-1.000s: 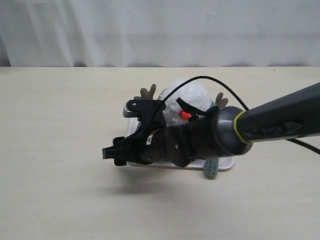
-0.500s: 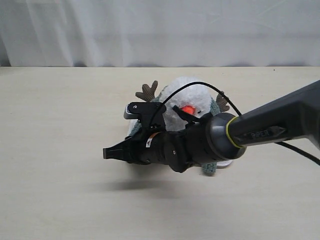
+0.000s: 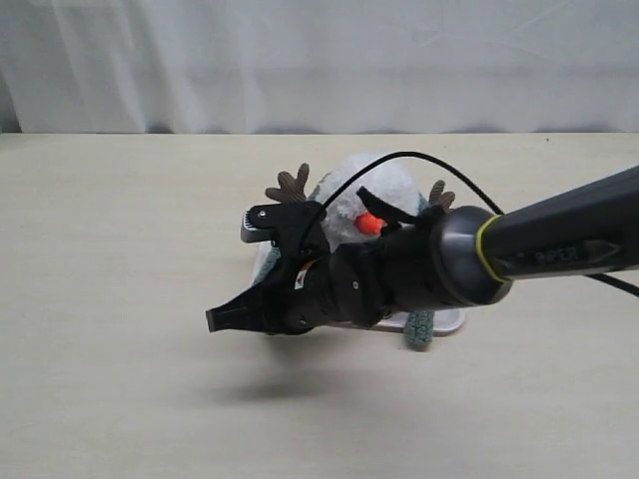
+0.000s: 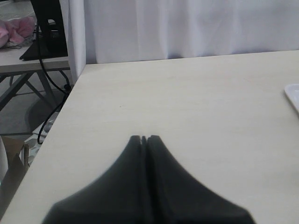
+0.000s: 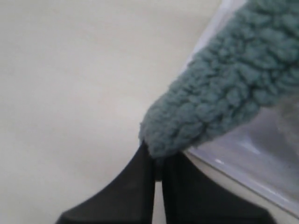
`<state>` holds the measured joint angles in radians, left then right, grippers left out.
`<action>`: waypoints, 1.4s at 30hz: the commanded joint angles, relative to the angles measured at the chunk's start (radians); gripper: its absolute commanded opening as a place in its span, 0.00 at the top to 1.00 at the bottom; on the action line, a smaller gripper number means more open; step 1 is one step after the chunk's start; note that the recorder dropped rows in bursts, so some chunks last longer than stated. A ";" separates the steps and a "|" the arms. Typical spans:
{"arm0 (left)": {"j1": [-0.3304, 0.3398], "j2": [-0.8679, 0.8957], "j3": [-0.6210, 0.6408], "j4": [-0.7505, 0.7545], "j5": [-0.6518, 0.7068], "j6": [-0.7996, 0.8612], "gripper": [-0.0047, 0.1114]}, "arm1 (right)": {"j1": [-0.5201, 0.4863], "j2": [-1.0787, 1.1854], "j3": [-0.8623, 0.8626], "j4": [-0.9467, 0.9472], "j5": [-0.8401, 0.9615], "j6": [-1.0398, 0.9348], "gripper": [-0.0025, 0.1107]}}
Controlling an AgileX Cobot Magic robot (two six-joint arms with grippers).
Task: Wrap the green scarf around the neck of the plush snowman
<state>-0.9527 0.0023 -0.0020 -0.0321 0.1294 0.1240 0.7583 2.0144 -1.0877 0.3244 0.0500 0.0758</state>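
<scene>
The right arm [image 3: 544, 249] reaches in from the right, low and nearly level. It crosses in front of the snowman [image 3: 384, 185], and the right claw [image 3: 224, 318] points left just above the worktop [image 3: 120, 249]. In the wrist view this claw is pressed together on the rounded end of the green scarf [image 5: 224, 88], which runs back over the rim of the white tray [image 5: 243, 170]. The snowman sits on that tray near the middle of the worktop; its neck is hidden behind the arm. The left claw [image 4: 145, 139] is pressed together above the worktop, well apart from the tray. Grey lettering [image 3: 554, 256] on the right arm looks like "PIPER", though blurred.
</scene>
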 commanded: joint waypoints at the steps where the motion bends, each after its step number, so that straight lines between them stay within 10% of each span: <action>1: -0.002 -0.002 0.002 -0.013 -0.031 0.000 0.96 | -0.005 -0.065 0.000 -0.048 0.177 -0.045 0.94; 17: -0.002 -0.002 0.002 -0.013 -0.031 0.000 0.96 | -0.005 -0.205 0.008 -0.610 0.719 0.302 0.94; 35: -0.002 -0.002 0.002 -0.013 -0.031 0.000 0.96 | -0.005 -0.145 0.077 -0.775 0.608 0.408 0.94; 42: -0.002 -0.002 0.002 -0.013 -0.031 0.000 0.96 | 0.000 -0.224 0.077 -0.675 0.721 0.400 0.58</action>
<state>-0.9527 0.0023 -0.0020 -0.0321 0.1294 0.1240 0.7583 1.8328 -1.0112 -0.3943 0.7456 0.4872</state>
